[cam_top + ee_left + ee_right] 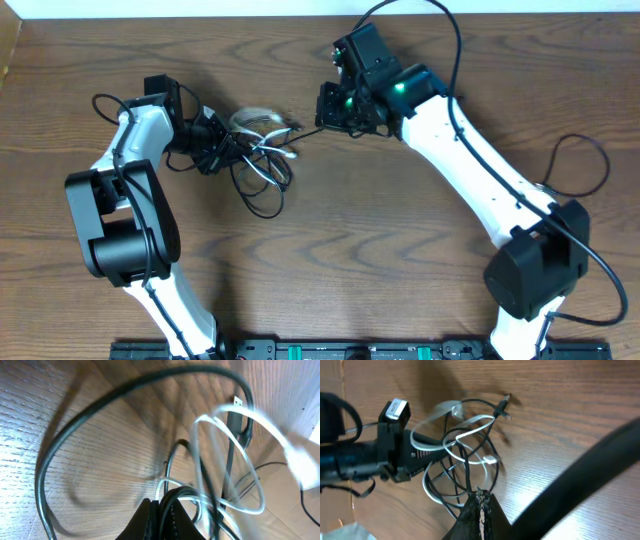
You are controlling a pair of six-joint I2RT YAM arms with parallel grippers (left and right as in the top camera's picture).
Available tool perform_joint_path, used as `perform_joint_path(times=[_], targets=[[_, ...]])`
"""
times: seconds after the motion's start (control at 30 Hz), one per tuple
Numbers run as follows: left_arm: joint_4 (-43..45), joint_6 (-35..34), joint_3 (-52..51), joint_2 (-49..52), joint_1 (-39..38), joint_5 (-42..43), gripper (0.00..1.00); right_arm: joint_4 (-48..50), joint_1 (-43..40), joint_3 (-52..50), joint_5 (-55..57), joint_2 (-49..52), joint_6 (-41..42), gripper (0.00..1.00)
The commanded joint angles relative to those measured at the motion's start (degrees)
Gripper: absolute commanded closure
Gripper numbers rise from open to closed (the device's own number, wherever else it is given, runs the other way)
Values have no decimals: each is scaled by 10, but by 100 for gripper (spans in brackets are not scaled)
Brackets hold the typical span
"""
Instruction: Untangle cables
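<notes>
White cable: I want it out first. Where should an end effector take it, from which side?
Probably the white cable's plug end, from above on the right arm's side: it juts clear of the black cables, while its loops nearer the left end effector are threaded through them.

From overhead, nearer the desk's (380, 270) far edge, the cables (262, 150) are too small for us to tell which strand crosses which. In the left wrist view we find the white cord (300, 462) blurred and the left gripper (162, 512) cut off at the bottom. The right gripper (481, 505) is cropped likewise in its own view.
</notes>
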Motion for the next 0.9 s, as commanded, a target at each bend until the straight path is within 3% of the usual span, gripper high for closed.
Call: perform_joint_path(times=[0.0,0.1,0.37,0.4,0.5,0.57,0.87], targets=[[1,1,-2,-5,14,-58,92,-4,-17,3,12,-64,-84,99],[1,1,-2,-5,20,-78,92,-6,-18,3,16,-87,-123,99],[-4,1,-2,-5,42,-97,92,-30,-19,3,137,-145,-124,99],[-6,1,-2,-5,43,-97,87,-33,-19,3,148,-152,-124,99],[-8,1,-2,-5,43,-96,44,-39,-19,3,172,-169,-125,99],[-8,2,-2,-5,43,-96,24,-46,-19,3,185,-179,-125,99],[-8,49,0,-7,52,-52,17,-99,-19,3,278,-183,-143,99]])
